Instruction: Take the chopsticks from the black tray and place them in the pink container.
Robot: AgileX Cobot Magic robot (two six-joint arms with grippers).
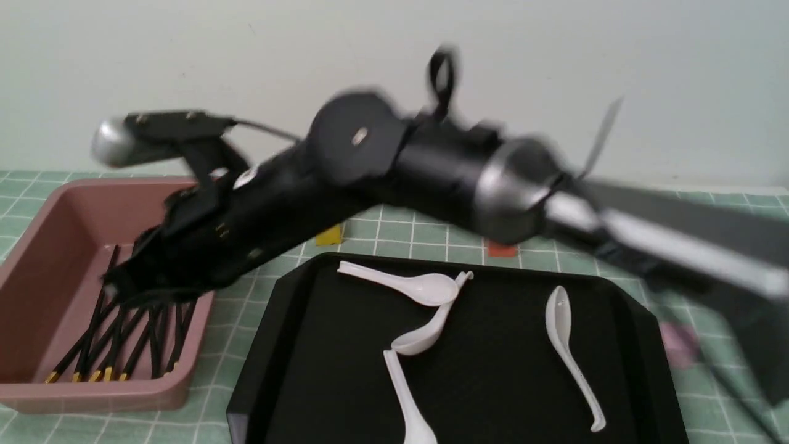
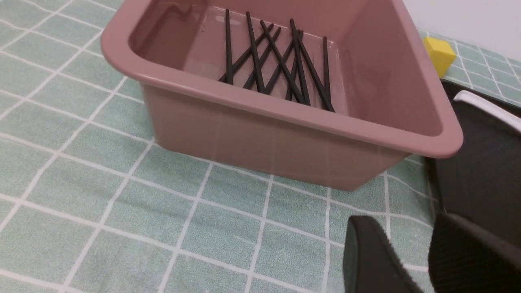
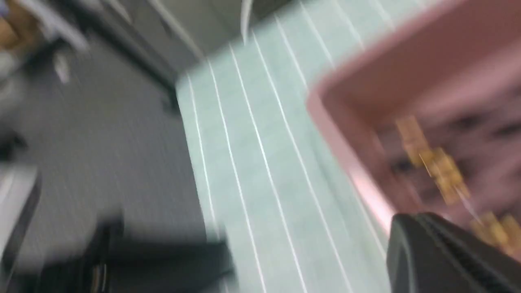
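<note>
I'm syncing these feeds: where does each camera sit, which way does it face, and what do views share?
Front: between the arms, facing forward over black tray and pink container; blurred right arm stretches across to the container.
Left wrist: low over the cloth, facing the container and its chopsticks; left jaws show, apart, empty.
Right wrist: over the container's edge, looking down, heavily blurred; both right jaws show, closed.
Shared: all three see the container and chopsticks; front and left wrist also the tray.

— What colour is the arm?
— Black, with a silver ring and a round cap bearing a silver screw.
— Cables?
— One looped black cable. The left gripper is matte black too.
</note>
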